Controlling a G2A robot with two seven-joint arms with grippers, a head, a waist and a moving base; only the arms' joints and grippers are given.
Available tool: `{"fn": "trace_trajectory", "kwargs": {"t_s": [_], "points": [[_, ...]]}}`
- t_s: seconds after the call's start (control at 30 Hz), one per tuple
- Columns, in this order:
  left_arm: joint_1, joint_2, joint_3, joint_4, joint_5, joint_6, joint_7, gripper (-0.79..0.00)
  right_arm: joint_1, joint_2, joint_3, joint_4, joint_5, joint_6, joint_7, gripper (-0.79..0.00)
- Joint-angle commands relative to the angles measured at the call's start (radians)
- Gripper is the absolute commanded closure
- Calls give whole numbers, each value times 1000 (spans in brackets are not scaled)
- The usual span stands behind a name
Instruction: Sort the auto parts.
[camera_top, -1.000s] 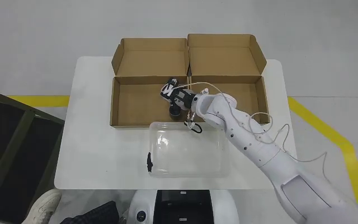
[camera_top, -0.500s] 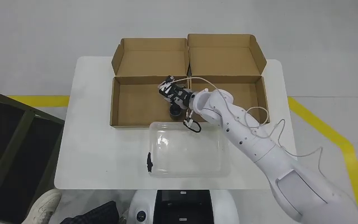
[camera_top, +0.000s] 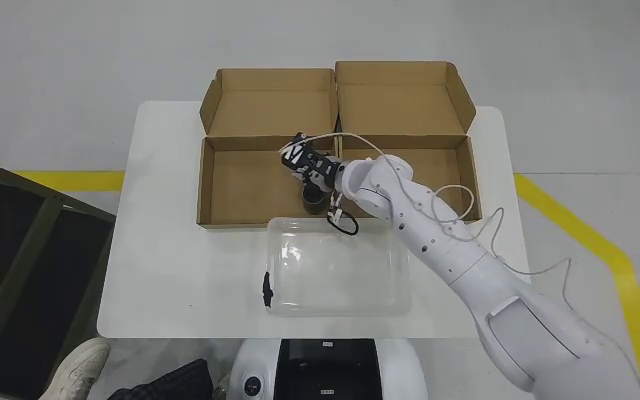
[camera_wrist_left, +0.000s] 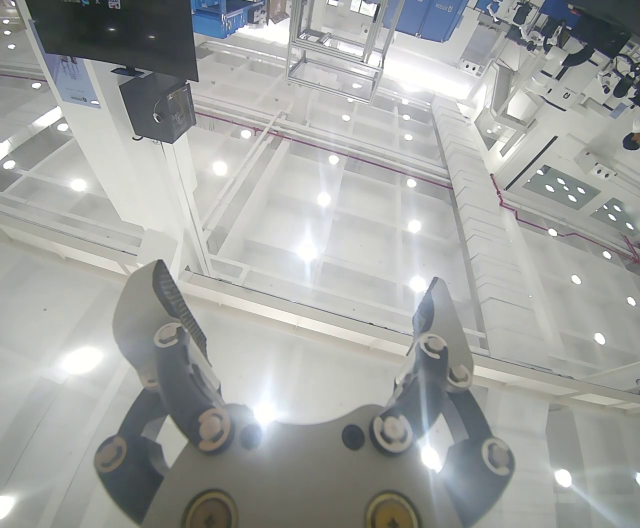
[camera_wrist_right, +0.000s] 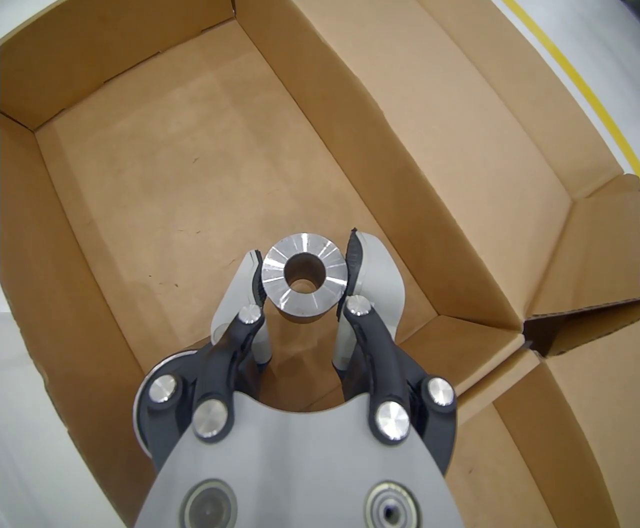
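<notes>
My right gripper is shut on a silver metal bushing, a short cylinder with a round bore, gripped on both sides by the black pads. It hangs over the floor of the left cardboard box, near that box's right wall. From above, the right gripper sits over the far right part of the left box. My left gripper is open with nothing between its fingers and points up at a ceiling.
A second open cardboard box adjoins on the right. A clear plastic bin stands in front of both boxes, with a small black part at its left edge. A dark round thing lies beside the arm.
The right gripper, still holding the bushing, has shifted a little to the left and farther back over the left box.
</notes>
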Motion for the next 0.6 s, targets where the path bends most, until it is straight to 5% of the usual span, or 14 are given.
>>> {"fn": "trace_trajectory", "kwargs": {"t_s": [0.0, 0.33, 0.57], "points": [[0, 0, 0, 0, 0, 0, 0, -785, -5, 2, 11, -15, -9, 0, -5, -188], [0, 0, 0, 0, 0, 0, 0, -785, -55, 23, 73, -105, -43, -24, 22, -332], [0, 0, 0, 0, 0, 0, 0, -785, -74, 27, 99, -124, -47, -35, 32, -339]]}}
